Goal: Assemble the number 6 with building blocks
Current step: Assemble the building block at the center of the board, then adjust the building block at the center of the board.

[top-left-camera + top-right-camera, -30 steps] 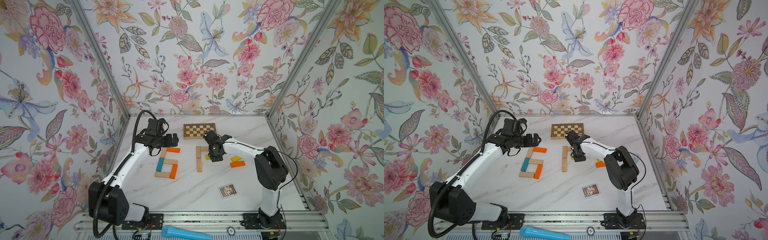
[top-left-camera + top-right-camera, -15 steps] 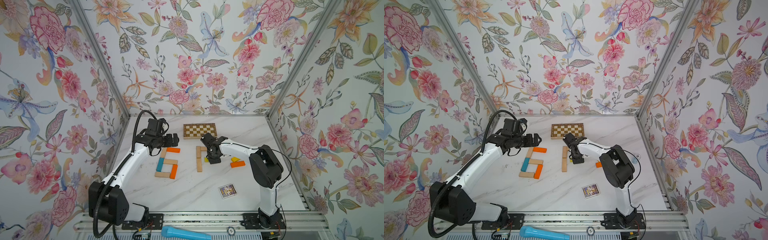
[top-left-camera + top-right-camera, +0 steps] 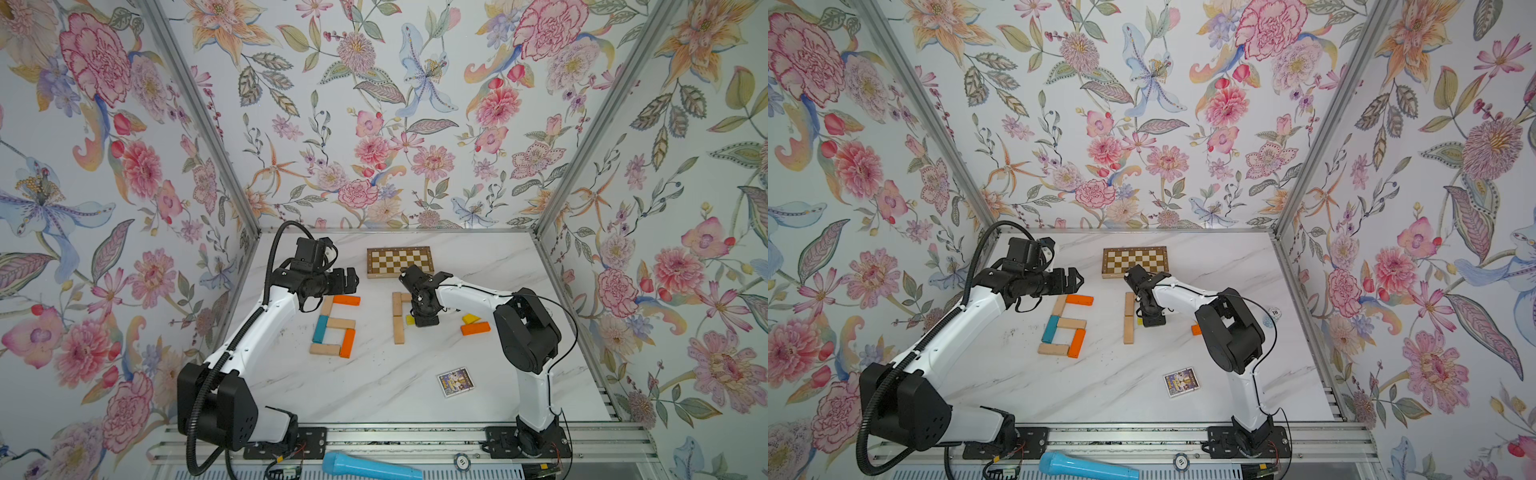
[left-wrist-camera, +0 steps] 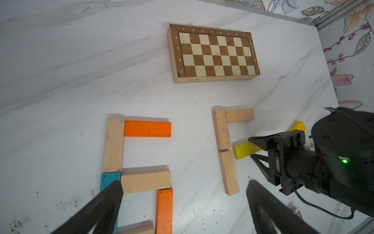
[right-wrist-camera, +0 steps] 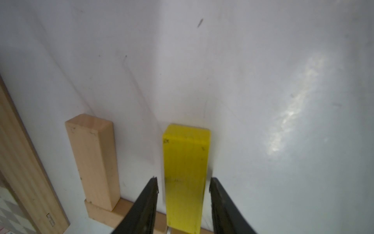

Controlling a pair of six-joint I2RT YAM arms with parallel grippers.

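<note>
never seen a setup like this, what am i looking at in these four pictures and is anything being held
Two white robot arms reach over a marble table in a flower-papered booth. Two pictures look down from overhead; two come from cameras on the arms' wrists. On the table: a six built of wooden blocks, a chessboard, a card, spare blocks. The right gripper straddles a yellow block lying beside a half-built second figure, jaws slightly clear of it. The left gripper hovers open, empty.
</note>
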